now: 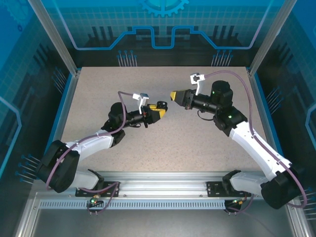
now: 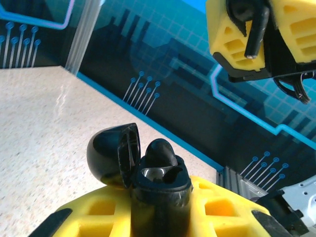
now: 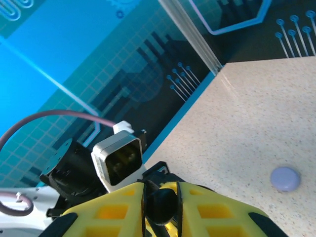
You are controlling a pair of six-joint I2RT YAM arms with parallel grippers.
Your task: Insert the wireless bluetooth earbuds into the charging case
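My left gripper (image 1: 160, 113) is shut on a black charging case (image 2: 160, 200), held upright above the table between its yellow fingers (image 2: 224, 210). The case's lid (image 2: 109, 154) hangs open to the left, and one black earbud (image 2: 160, 152) sits in a socket; the socket beside it looks empty. My right gripper (image 1: 174, 95) hovers just up and to the right of the case, a short gap away. It is shut on a second black earbud (image 3: 162, 205), whose stem (image 2: 253, 35) points down between the right gripper's yellow fingers (image 2: 228, 37).
A pale lavender round object (image 3: 285, 178) lies on the speckled tabletop (image 1: 187, 143) in the right wrist view. The left wrist's camera block (image 3: 118, 160) faces the right gripper closely. Blue walls and metal posts ring the table.
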